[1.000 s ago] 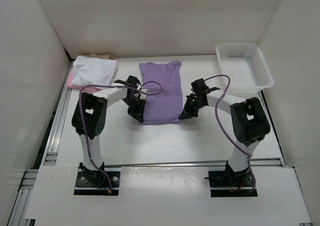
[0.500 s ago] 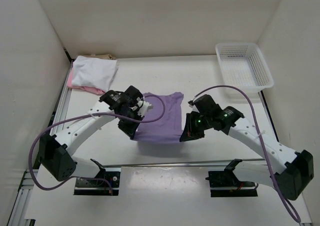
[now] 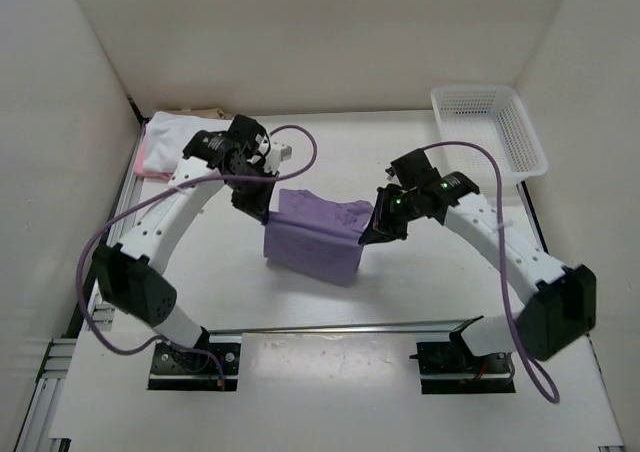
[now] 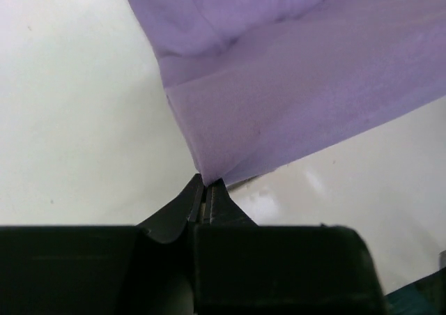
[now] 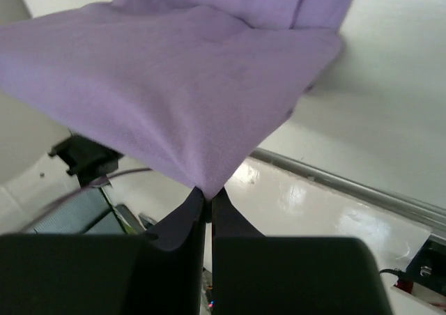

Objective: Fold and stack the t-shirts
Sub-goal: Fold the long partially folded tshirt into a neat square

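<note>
Two arms [image 3: 165, 217] bowed inward, fingers [image 4: 189, 205] pinching lavender shirt [image 3: 315, 237] corners

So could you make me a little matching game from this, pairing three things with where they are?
Things:
1. purple shirt
2. white shirt
3. mesh basket

Places:
A. far right corner of the table
B. folded, at the far left corner
C. held up, corners pinched by the left claw and the right claw

Pairs: 1-C, 2-B, 3-A
</note>
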### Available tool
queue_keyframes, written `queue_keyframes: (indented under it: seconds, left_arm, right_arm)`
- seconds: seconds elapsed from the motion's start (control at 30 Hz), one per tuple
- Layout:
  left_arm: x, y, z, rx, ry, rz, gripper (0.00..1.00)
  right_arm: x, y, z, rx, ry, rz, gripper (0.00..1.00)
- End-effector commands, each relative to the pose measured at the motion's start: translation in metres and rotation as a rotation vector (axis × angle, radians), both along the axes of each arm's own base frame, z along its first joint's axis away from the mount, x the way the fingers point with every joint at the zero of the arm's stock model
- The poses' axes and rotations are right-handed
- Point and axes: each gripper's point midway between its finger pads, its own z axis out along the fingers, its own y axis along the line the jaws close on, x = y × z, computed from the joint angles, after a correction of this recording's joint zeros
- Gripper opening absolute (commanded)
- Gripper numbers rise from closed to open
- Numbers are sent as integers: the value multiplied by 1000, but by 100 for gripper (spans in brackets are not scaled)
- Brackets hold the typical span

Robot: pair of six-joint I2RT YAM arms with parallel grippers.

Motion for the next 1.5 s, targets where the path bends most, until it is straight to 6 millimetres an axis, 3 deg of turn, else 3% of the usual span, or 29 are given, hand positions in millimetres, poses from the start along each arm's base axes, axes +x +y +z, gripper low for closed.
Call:
queue_keyframes:
  seconds: [0.0,0.13,0.33,0.53,0.57,0.6,0.63,0.67,0.7,0.73,0.77,0.8,0.83,0.9,0.97,1.0,1.03,1.07,1.23,1.27,1.33,1.37,1.43,1.47]
  left_arm:
    - [33,4,3,-28,-13,54,10]
    - [70,-3,-16,-71,45,87,10]
    - [129,-14,-34,-118,8,110,10]
    - [168,-22,-46,-139,-47,116,10]
    - [174,-23,-52,-140,-50,116,10]
    - [183,-24,-55,-137,-76,119,11]
    - [190,-26,-54,-145,-96,118,28]
    - [196,-25,-59,-133,-104,124,37]
    - [205,-26,-67,-125,-115,129,44]
    - [221,-19,-70,-101,-158,154,57]
    - [234,-17,-63,-89,-206,166,59]
    - [245,-8,-72,-60,-209,193,61]
    - [256,6,-69,-32,-238,228,65]
    - [260,10,-61,-40,-261,238,67]
    - [250,8,-61,-79,-237,224,68]
    - [236,7,-67,-95,-207,212,68]
    - [229,2,-71,-100,-194,199,68]
    - [221,-4,-77,-98,-185,184,68]
    - [194,-8,-116,-75,-93,162,71]
    - [188,-15,-119,-91,-75,144,78]
    - [178,-14,-134,-84,-30,141,83]
    - [178,-13,-138,-81,-21,142,83]
    - [176,-11,-146,-63,-7,147,85]
    - [178,-11,-149,-63,-7,147,85]
  right_arm:
    - [27,-1,5,9,-6,8,0]
    - [61,-3,-7,20,61,-34,0]
    - [91,-3,-27,21,121,-59,0]
    - [143,-4,-40,20,116,-129,0]
    - [153,-5,-53,11,139,-141,7]
    - [163,-2,-51,17,125,-140,12]
    - [172,-8,-58,-3,124,-163,18]
    - [181,-13,-74,-25,151,-183,26]
    - [198,-15,-73,-22,106,-199,46]
    - [208,-14,-77,-28,88,-205,53]
    - [222,-19,-90,-38,83,-217,56]
    - [235,-23,-90,-40,51,-222,63]
    - [259,-24,-76,-58,-37,-227,64]
    - [271,-33,-76,-124,-103,-192,66]
    - [261,-37,-70,-167,-116,-177,64]
    - [253,-45,-74,-204,-108,-191,62]
    - [231,-45,-96,-221,-65,-172,62]
    - [222,-48,-87,-213,-85,-174,62]
    - [181,-31,-108,-201,-33,-120,71]
    - [180,-28,-116,-192,-12,-121,72]
    - [173,-16,-132,-188,35,-93,72]
    - [179,-14,-132,-186,30,-93,71]
    - [186,-13,-150,-227,54,-123,65]
    - [191,-13,-154,-240,50,-129,54]
